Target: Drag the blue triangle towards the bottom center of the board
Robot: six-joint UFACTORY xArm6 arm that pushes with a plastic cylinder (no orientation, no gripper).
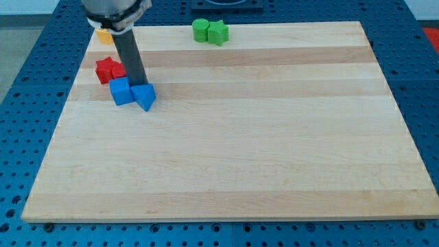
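The blue triangle [145, 97] lies on the wooden board [233, 137] at the upper left. A blue cube [121, 90] touches its left side. My tip [139, 83] is down at the top edge of the blue triangle, in the notch between it and the blue cube. The dark rod rises from there to the view's top left and hides part of what is behind it.
A red star-like block [106, 70] and a second red block [119, 70] sit just above the blue cube. An orange block [104, 36] is at the top left corner, partly hidden by the arm. Two green blocks [209, 31] sit at the top edge.
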